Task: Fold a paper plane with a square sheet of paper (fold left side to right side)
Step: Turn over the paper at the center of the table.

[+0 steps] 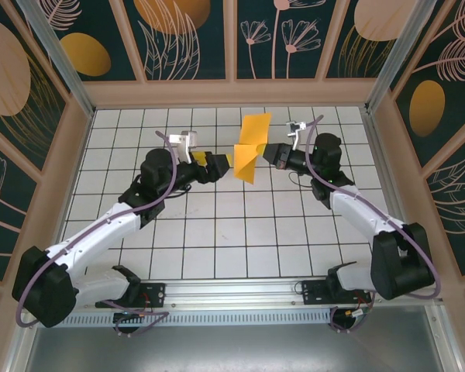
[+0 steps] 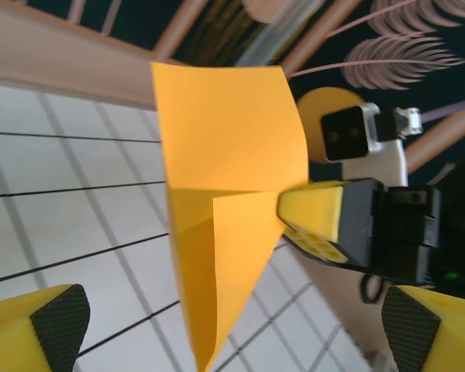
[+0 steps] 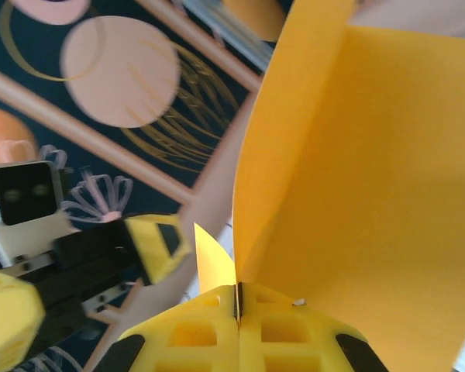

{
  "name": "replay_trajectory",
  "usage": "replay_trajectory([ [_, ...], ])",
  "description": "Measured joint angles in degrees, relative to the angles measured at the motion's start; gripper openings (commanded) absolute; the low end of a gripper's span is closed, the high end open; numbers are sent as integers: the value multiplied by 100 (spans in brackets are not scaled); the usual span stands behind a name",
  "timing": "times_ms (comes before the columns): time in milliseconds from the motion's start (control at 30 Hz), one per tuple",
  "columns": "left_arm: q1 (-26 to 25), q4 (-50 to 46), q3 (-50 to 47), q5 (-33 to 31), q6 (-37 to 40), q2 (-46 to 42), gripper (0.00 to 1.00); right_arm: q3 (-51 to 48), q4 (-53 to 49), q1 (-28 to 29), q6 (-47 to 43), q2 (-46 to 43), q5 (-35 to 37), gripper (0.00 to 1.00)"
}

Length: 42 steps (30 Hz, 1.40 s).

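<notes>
Nearest the lens in the right wrist view, the right gripper (image 3: 237, 301) is seen with its yellow fingers pressed together on an edge of the square sheet of paper (image 3: 356, 155), which rises above the pinch as a broad curved orange panel

In the left wrist view the left gripper (image 2: 232, 329) is shown with its fingers (image 2: 58, 322) set wide apart, one to either side of the sheet's lower point, neither touching it. The sheet is held upright, with a flap folded across its lower half, and the right gripper is clamped on its edge at mid-height

From the top external view the sheet is found held clear of the tiled table (image 1: 217, 232), between the two grippers, the left one just beside it, the right one touching it

The whole sheet is judged to be carried by one narrow pinch, so it could swing or sag there. Should the left fingers be closed on the loose point, the wrong layer could be caught and the fold skewed or crumpled
</notes>
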Motion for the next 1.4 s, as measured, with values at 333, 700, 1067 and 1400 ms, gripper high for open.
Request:
replay_trajectory([
  [333,0,800,0,1237,-654,256,90,249,420,317,568,-184,-529,1],
  [700,0,1624,-4,1775,-1327,555,39,304,688,481,798,-271,-634,2],
  [1067,0,1683,-22,1596,-1335,535,9,227,647,352,815,-428,-610,13],
  [1400,-7,612,116,1021,-592,533,0,245,-787,173,173,-669,7,59],
])
